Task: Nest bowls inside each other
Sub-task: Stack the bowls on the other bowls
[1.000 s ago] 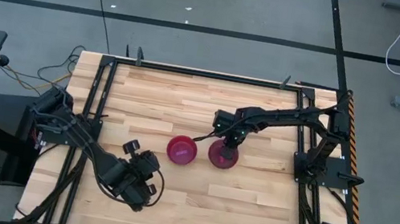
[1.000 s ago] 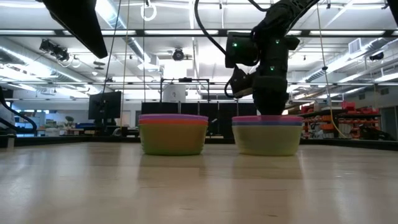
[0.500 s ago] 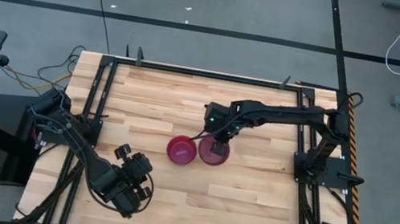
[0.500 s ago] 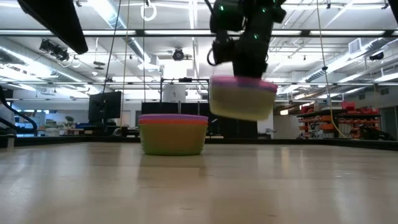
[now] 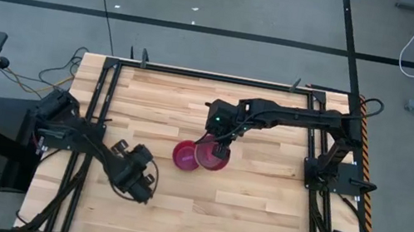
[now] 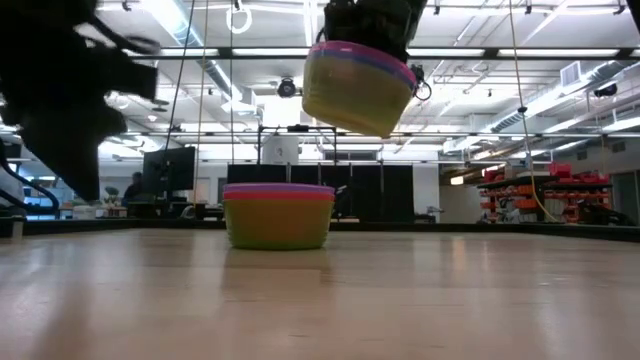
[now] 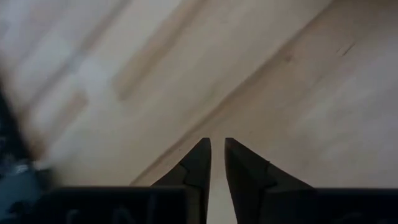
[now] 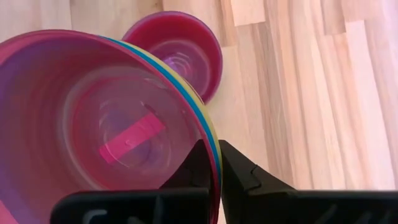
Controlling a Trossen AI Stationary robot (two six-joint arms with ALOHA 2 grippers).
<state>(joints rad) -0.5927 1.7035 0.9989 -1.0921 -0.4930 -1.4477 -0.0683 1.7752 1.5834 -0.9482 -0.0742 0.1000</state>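
Observation:
My right gripper (image 5: 217, 140) (image 8: 214, 152) is shut on a stack of nested bowls (image 6: 358, 85) (image 8: 93, 124), purple inside, then blue, yellow outermost. It hangs in the air, tilted, above and just right of a second stack (image 5: 184, 154) (image 6: 278, 215) (image 8: 180, 50). That second stack has pink on top, orange beneath and green outermost, and stands on its base on the table. My left gripper (image 5: 135, 180) (image 7: 216, 143) is shut over bare wood near the table's left side, touching nothing. My right gripper pinches the held stack's rim (image 8: 208, 140), one finger inside the bowls and one outside, with the nested walls between them. The fingers come from above, pointing down. The stack is lifted clear of the table and tilted, hanging below the fingers (image 6: 358, 85).
The wooden table top (image 5: 259, 209) lies bare right of and in front of the bowls. A black metal frame (image 5: 214, 76) runs round the table's edges. The left arm (image 6: 60, 100) shows as a dark blurred shape at the low view's left.
My right gripper has lifted its bowl stack off the table and carried it up and toward the table's left, to just beside and above the pink-topped stack; the held stack has tipped. The left arm has swung slightly toward the table's left and far side.

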